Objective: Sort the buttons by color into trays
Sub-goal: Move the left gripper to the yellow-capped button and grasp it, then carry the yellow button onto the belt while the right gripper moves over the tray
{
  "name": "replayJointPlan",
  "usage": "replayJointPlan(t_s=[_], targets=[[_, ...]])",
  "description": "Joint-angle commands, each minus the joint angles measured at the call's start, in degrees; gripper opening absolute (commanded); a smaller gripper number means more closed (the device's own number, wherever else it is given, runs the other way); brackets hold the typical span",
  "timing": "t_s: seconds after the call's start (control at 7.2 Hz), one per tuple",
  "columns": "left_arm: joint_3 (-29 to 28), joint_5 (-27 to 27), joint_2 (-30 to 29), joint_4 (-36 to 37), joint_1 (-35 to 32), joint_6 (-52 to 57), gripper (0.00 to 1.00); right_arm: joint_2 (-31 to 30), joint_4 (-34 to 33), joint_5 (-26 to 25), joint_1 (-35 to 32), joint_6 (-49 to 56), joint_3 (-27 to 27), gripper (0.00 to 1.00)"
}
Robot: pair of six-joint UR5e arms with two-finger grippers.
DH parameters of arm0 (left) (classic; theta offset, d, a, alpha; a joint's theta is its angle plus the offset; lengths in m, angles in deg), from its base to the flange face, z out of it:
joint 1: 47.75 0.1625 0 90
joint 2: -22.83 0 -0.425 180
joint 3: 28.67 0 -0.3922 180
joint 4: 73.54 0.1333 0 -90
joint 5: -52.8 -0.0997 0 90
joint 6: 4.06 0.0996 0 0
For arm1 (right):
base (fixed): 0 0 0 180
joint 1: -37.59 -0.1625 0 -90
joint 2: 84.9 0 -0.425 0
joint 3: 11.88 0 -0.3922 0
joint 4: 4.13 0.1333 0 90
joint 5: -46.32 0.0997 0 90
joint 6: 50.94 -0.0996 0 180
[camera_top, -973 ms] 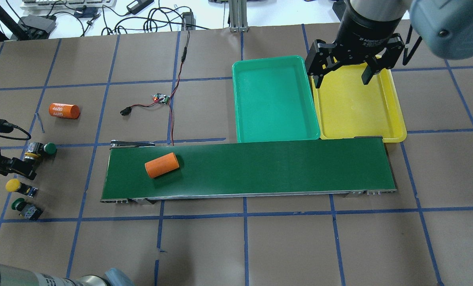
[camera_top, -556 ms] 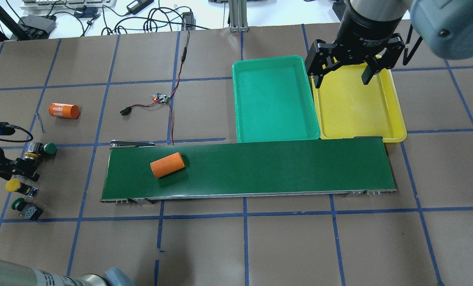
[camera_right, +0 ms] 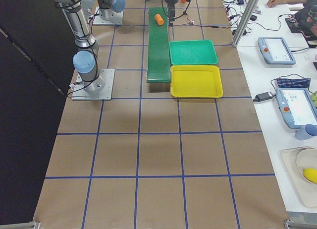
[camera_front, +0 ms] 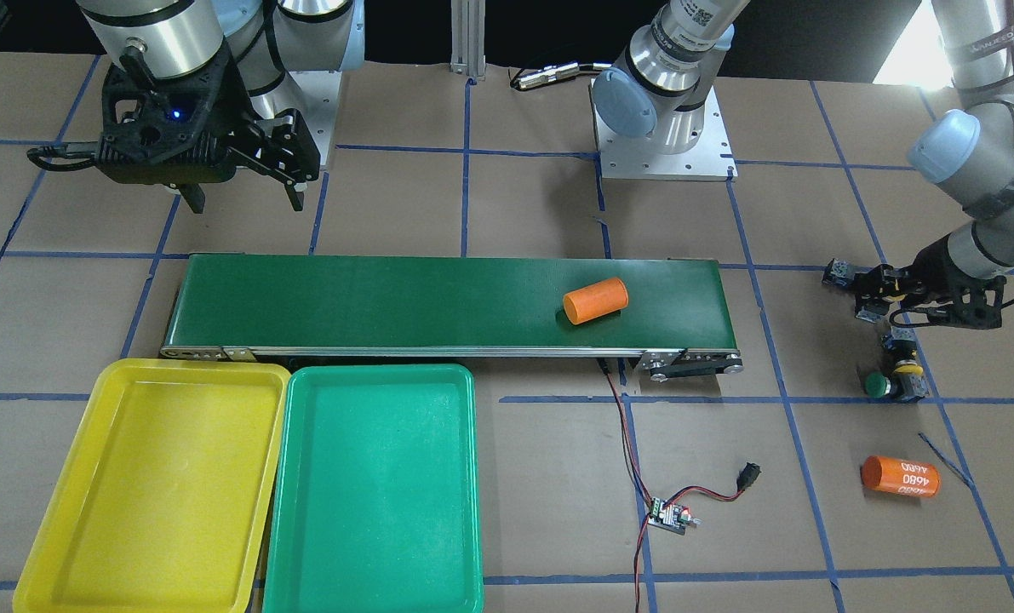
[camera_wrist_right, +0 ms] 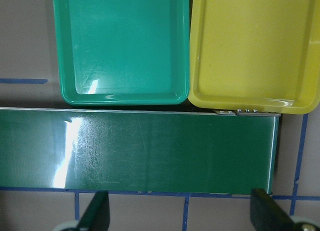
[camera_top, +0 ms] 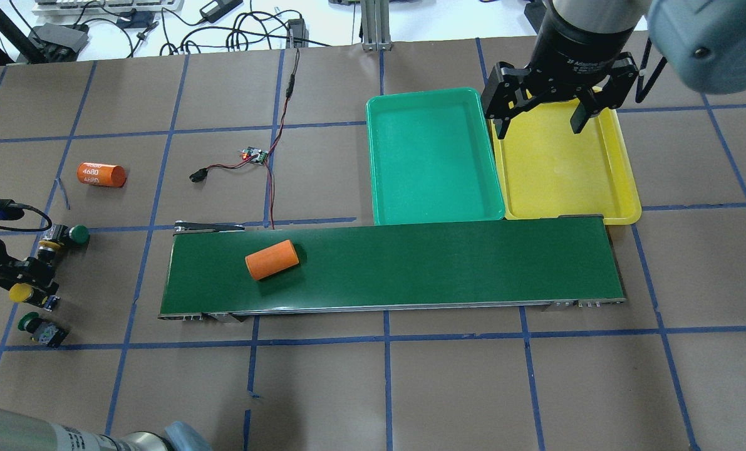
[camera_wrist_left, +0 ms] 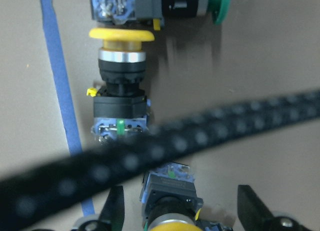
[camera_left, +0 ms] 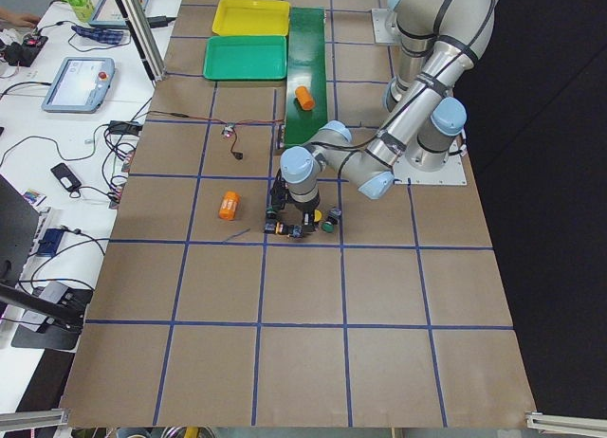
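Note:
My left gripper (camera_wrist_left: 182,211) is open and low over the table's left end, its fingers either side of a yellow button (camera_wrist_left: 170,191) lying there; its cap (camera_top: 20,292) shows beside the gripper (camera_top: 28,279). A second yellow button (camera_wrist_left: 120,66) lies just beyond, cap against a green button (camera_top: 75,235). Another green button (camera_top: 34,324) lies nearer the robot. The green tray (camera_top: 432,93) and yellow tray (camera_top: 567,181) sit side by side behind the belt, both with nothing in them. High above the belt's right half, my right gripper (camera_top: 538,122) hangs open with nothing between its fingers.
An orange cylinder (camera_top: 272,260) lies on the dark-green conveyor belt (camera_top: 441,263). Another orange cylinder (camera_top: 100,175) lies on the table at the left. A small circuit board with red wires (camera_top: 253,155) sits behind the belt.
My left gripper has moved toward the robot, onto the yellow button by the table's left edge. The orange cylinder on the belt has travelled right. The right arm has not moved.

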Motion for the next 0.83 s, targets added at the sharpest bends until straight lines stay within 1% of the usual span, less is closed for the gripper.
replayJointPlan(t_s=[0.0,0.14,0.28,0.42,0.56,0.69], targets=[[0.1,-0.9,0.0,-0.3,0.0,0.8,0.44,0.2,0.0,-0.6,0.0,-0.2,0.2,1.0],[0.1,-1.0,0.3,-0.4,0.0,0.9,0.1,-0.3,0.3,-2.7,-0.1,-0.2,0.6,1.0],[0.1,-0.9,1.5,-1.0,0.0,0.8,0.0,0.0,2.6,-2.4,-0.1,-0.4,1.9,1.0],[-0.4,-0.7,2.2,-3.2,-0.2,0.7,0.0,-0.8,1.0,-3.1,-0.5,-0.1,2.2,1.0],[-1.9,-0.6,3.6,-4.4,-1.0,0.2,0.0,-4.0,0.1,-5.2,-1.2,-0.2,4.5,1.0],[-3.4,1.0,5.3,-8.2,-2.3,-0.2,0.0,-6.7,-0.7,-5.1,-2.1,-0.2,6.1,1.0]])
